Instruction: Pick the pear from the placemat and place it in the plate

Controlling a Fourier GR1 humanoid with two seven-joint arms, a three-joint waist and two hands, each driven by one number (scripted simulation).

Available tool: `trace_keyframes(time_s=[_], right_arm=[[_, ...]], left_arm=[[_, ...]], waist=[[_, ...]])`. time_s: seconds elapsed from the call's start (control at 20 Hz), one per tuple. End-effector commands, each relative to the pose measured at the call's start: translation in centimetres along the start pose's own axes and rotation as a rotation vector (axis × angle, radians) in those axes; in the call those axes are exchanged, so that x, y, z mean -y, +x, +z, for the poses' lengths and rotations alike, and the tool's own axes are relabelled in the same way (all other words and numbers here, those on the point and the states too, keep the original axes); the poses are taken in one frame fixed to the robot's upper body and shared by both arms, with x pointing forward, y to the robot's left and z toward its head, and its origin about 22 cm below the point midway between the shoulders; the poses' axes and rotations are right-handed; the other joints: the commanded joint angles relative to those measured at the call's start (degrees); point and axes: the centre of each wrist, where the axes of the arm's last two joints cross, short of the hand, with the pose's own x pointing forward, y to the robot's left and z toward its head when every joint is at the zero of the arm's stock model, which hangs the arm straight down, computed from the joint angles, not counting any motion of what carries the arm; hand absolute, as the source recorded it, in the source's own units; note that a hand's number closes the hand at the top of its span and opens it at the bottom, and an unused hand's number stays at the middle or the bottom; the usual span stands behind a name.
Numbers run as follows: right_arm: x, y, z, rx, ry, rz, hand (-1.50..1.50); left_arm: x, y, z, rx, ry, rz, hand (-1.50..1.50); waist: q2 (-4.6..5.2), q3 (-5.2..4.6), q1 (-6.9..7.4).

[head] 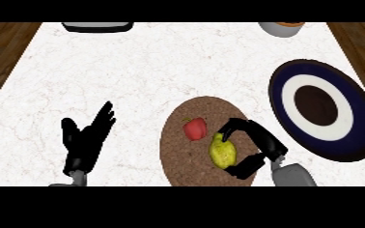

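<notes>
On the white marbled counter (143, 67) a round brown placemat (182, 169) lies near the lower edge, and a red fruit (195, 128) sits on it just up and to the left of the pear (222, 151), the two close together but with a thin gap that is hard to judge. To the right of the mat, set apart from it, is the plate (281, 89), dark blue at the rim with a white ring and a dark brown centre. At the far edge a dark tray with a pale top (98, 26) is cut off on the left and a grey bowl (281, 28) with something orange inside is cut off on the right. The pear is yellow-green, longish, narrower at its upper end, and lies on the right half of the mat. The right hand (265, 142) curls around it from the right, fingers arching over its top and thumb below it, though actual contact is not clear. The left hand (84, 140) rests open at the lower left, fingers straight and pointing up.
</notes>
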Motion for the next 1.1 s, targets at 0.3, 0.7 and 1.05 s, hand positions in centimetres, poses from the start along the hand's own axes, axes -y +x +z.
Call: trace_keyframes(time_s=[0.3,0.7,1.05], right_arm=[[-4.5,6.5,4.0,0.125,-0.542,0.467,1.5],[-8.5,10.6,10.7,0.246,-0.985,0.377,1.5],[-8.8,9.9,15.7,0.184,-1.18,0.182,1.5]], left_arm=[[-0.6,-1.0,1.0,-0.038,0.067,0.016,0.0],[-0.6,-0.8,0.8,0.002,0.055,0.009,0.0],[1.0,0.1,0.6,0.009,0.011,0.014,0.0]], waist=[[-1.4,0.25,-4.06],[-0.08,0.4,-2.71],[0.41,0.52,-0.71]])
